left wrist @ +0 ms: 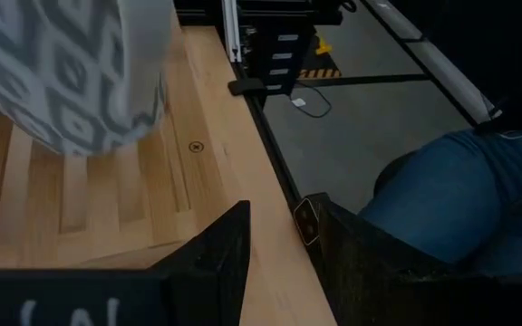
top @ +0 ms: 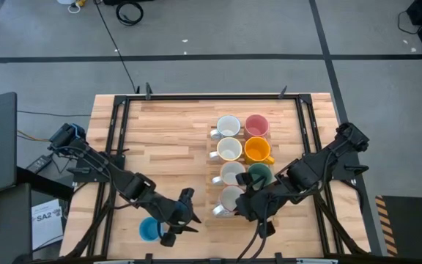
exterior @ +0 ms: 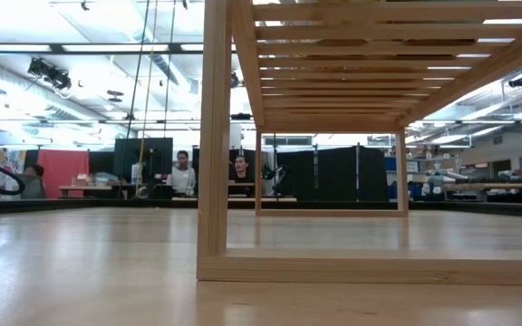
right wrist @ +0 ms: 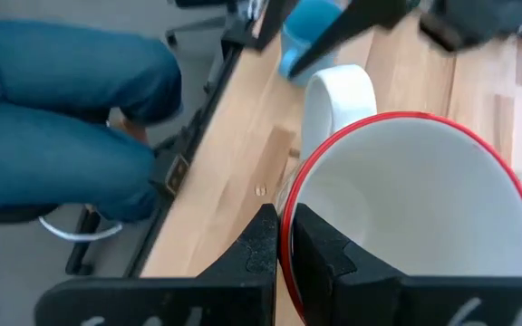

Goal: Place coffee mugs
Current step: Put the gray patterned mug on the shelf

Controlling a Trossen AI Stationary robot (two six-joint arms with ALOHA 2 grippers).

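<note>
The high view shows two columns of mugs: three white mugs [top: 229, 149] beside a pink [top: 256, 125], an orange [top: 257, 149] and a dark green mug [top: 261, 174]. At the near end of the white column is a fourth white mug [top: 228, 199], red-rimmed [right wrist: 406, 181], with my right gripper [top: 240, 202] [right wrist: 288, 240] shut on it. A blue mug [top: 150, 230] [right wrist: 308, 32] stands on its base near the near edge, beside my left gripper [top: 185, 217] [left wrist: 284, 244]. That gripper is open and has nothing between its fingers. My right gripper pinches the white mug's rim [right wrist: 284, 213] on the near side, one finger inside the cup and one outside. The fingers come slanting down from the table's right. Whether the mug's base is on the table I cannot tell.
Black rails [top: 116, 139] frame the table. A person in blue jeans [left wrist: 460, 199] [right wrist: 53, 100] sits close to the near edge. A grey-and-white patterned round wall [left wrist: 71, 72] shows ahead of my left gripper. A wooden frame [exterior: 214, 136] fills the low view, with people far behind it.
</note>
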